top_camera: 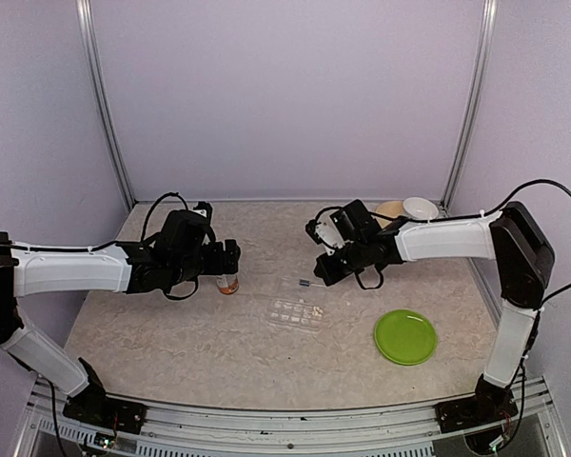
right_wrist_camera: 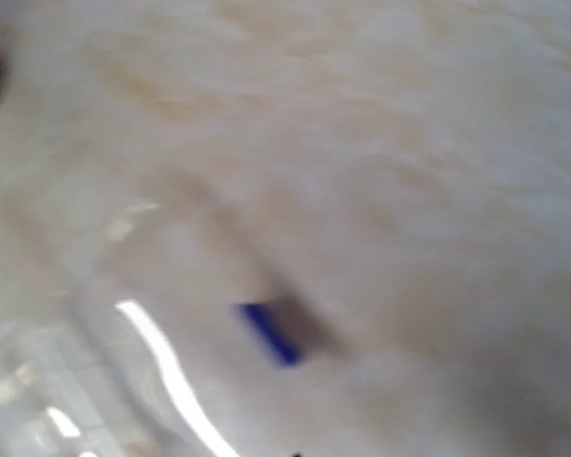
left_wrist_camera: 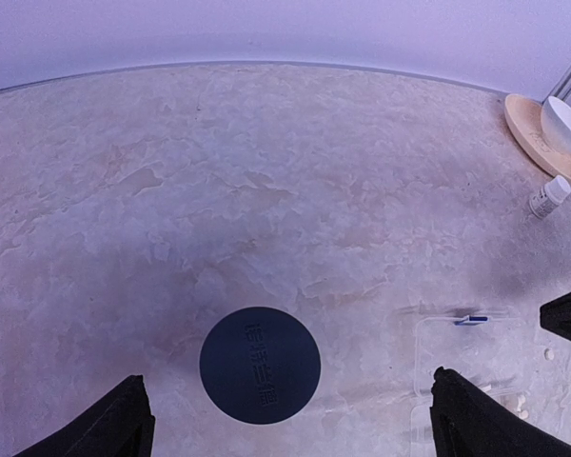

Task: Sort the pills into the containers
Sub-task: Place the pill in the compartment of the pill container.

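Top external shows the clear pill organiser (top_camera: 295,311) flat on the desk (top_camera: 171,333) between the arms; we judge it light, thin and slippery, best pinched at its rim. Our left end effector (top_camera: 228,262) is spread above the amber bottle (top_camera: 227,284); the right end effector (top_camera: 319,265) is shut

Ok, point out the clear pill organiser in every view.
Top external: organiser mid-table, left of the green plate.
Left wrist: organiser lower right, right of the bottle cap.
Right wrist: organiser lower left, blurred.
Shared landmark: the small blue mark at its edge.
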You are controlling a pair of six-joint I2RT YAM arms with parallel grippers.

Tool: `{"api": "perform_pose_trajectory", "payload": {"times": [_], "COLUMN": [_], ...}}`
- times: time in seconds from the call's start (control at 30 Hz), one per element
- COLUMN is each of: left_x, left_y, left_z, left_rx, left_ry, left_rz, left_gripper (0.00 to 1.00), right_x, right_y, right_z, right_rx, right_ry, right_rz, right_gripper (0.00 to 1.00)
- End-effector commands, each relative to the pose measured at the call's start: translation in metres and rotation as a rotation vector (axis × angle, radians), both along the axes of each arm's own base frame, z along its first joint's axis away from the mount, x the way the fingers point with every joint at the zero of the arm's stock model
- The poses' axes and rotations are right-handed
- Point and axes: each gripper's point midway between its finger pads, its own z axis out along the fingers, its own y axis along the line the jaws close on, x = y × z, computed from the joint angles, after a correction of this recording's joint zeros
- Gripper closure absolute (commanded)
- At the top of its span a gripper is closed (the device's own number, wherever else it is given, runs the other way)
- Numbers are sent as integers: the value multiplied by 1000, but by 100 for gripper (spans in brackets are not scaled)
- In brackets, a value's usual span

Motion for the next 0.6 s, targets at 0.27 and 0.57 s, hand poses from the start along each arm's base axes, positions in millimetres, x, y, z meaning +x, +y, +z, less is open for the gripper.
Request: {"api": "perform_pose_trajectory", "payload": {"times": [0.27,0.57], "left_x": [-3,-3], "left_y": [-2,-1], "left_z": [13,11], "left_rx": [-37,-40], "left_ry": [-23,-19], "left_rz": [-2,-1], "left_gripper": [1,1], "right_x": [-26,-55], "right_y": [30,54], "right_z": [39,39], "right_rx": [139,178], "right_ry": [-6,29], "right_rz": [93,186], "right_gripper": [95,94]}}
